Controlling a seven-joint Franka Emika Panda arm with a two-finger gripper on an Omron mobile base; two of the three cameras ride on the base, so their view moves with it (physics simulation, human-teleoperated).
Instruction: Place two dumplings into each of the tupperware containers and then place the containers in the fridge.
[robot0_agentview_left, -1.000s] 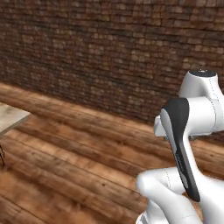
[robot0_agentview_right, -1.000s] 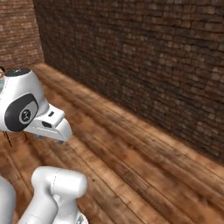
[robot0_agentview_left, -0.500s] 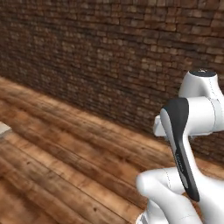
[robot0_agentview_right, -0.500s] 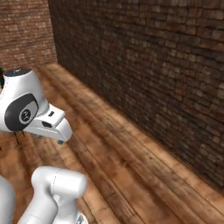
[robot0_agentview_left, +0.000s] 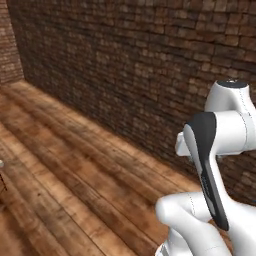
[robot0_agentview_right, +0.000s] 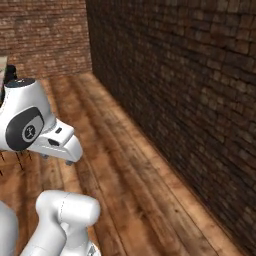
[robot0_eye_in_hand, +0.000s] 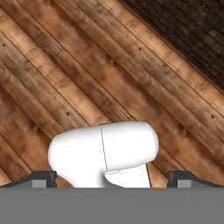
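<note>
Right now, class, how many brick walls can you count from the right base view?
2. A lighter brick wall stands at the far end of the wooden floor, and a darker brick wall runs along the right side. They meet at a corner. Others may lie out of frame.

The floor (robot0_agentview_left: 75, 185) is wood, in long planks of warm brown with darker streaks and small knots, and it has a soft, slightly worn sheen. The wall (robot0_agentview_left: 125, 75) is dark brick, rough and matt, with dark mortar lines between the bricks. In the right base view the far wall (robot0_agentview_right: 45, 35) is brick of a redder tone, also matt. The arm (robot0_agentview_left: 225, 130) looks like smooth white plastic with a light gloss, and its joint covers are dark and matt.
</note>
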